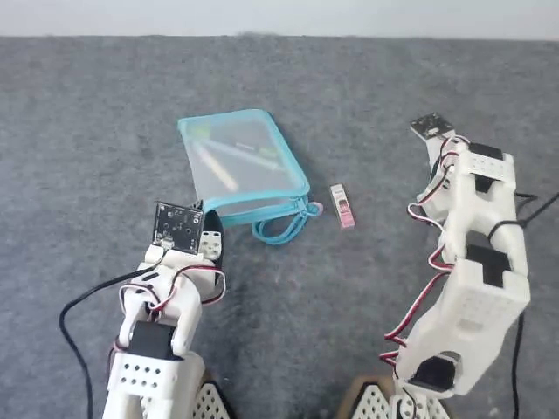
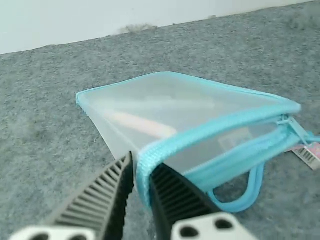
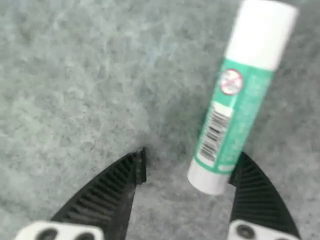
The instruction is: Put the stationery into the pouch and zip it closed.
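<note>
Left pincer (image 2: 142,186) is clamped on the near-left corner of the pouch's (image 1: 240,166) blue zip edge. The pouch lies mid-table (image 1: 96,122) with its zip open. Right pincer (image 3: 190,159) is spread open at far right, with the end of a glue stick (image 3: 242,90) between its fingers; a small pink packet (image 1: 342,206) lies just right of the pouch.

This looks like a robotics lab or workroom bench, not a home desk. A grey felt mat (image 1: 349,288) covers the whole table and a bare white wall (image 1: 279,16) runs behind it. The left arm (image 1: 157,349) and right arm (image 1: 476,262) are white plastic, with loose wires (image 1: 417,310) and a bare circuit board (image 1: 179,225).
</note>
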Motion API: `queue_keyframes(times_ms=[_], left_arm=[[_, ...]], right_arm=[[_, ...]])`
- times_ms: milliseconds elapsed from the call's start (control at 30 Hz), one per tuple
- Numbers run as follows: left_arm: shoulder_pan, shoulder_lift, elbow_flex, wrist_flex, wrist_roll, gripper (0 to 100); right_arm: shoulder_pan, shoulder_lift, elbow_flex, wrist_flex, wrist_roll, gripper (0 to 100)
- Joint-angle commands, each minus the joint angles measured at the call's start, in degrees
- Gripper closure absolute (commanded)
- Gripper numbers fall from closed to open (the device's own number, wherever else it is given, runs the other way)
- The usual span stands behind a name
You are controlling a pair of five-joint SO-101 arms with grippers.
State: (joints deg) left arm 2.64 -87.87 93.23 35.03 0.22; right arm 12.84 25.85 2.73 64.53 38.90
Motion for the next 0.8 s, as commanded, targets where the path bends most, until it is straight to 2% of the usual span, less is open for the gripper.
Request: queue_keyframes(times_ms=[0,300,367,567,767], left_arm=[[0.88,-0.09,-0.66,-0.35,-0.79,99],[0.97,-0.09,-0.66,-0.35,-0.79,99],[0.97,-0.09,-0.66,-0.35,-0.79,99],[0.62,-0.09,-0.66,-0.35,-0.79,99],[0.79,-0.09,-0.66,-0.44,-0.79,99]], right_arm=[[-0.31,1.10,-4.40,-0.84,0.44,79.0],[0.22,1.63,-7.82,2.24,-0.09,95.4],[0.48,1.63,-12.04,6.64,-2.81,99.1],[0.40,1.63,-29.54,23.52,-8.44,99.1],[-3.12,-1.63,-41.76,38.55,-9.41,99.1]])
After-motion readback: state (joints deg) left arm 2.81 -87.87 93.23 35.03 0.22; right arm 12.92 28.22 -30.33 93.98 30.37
